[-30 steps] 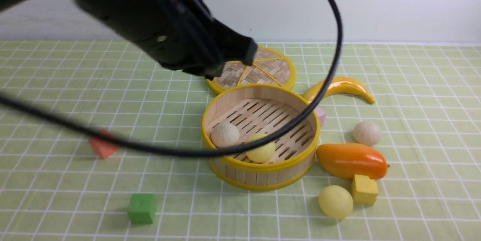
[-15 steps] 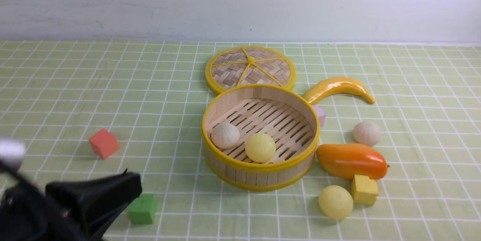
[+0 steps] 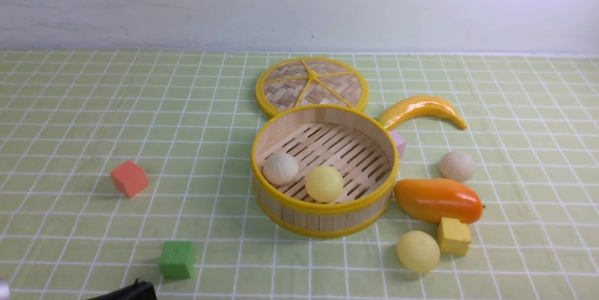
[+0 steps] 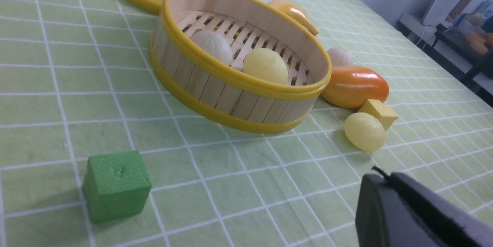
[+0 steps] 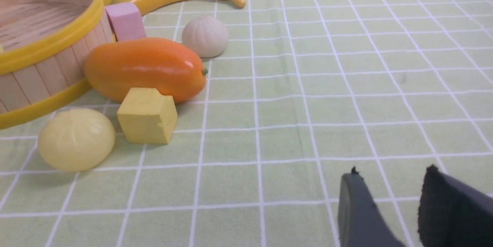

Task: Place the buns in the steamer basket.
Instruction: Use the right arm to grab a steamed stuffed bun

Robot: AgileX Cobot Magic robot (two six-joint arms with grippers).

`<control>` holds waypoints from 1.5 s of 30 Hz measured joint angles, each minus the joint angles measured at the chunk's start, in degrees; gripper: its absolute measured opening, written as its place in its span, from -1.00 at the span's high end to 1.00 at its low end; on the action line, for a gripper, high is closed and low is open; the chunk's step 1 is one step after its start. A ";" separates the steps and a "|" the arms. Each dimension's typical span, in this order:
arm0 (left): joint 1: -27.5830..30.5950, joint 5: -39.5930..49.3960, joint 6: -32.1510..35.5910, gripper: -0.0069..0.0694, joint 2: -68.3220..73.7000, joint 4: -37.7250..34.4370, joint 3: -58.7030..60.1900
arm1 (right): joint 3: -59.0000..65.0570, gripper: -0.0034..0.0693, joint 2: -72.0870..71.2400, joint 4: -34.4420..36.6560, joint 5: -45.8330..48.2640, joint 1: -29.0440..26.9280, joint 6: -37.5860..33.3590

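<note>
Steamer basket [image 3: 324,218] holds two buns [image 3: 281,168], with two others lying beside mango [image 3: 437,199].

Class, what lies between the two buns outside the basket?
The orange mango lies between the white bun and the yellow bun, shown in the front view.

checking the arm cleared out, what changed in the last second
The left tool pulled back from over by the steamer basket to the near left edge, shut, holding nothing. The white bun and yellow bun inside it, and everything outside, stayed put.
</note>
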 joint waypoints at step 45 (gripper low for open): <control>0.00 1.43 0.00 0.84 -0.02 0.00 0.00 | -45.62 0.74 54.41 18.40 37.48 11.22 -4.30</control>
